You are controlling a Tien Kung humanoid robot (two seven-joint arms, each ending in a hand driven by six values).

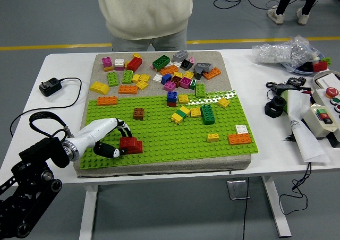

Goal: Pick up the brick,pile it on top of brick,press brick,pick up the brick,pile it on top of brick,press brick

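The red brick (130, 144) near the green baseplate's (170, 139) front-left corner was gripped by the left hand (103, 136), fingers curled around it.

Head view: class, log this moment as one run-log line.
left hand: shut on red plastic brick stack | place: green studded baseplate, near-left | right hand: not in view

Support: white table (64, 65)
Centre: grey pad (159, 166)
Left: black adapter (50, 86)
Right: control box (325, 118); plastic bag (281, 51)
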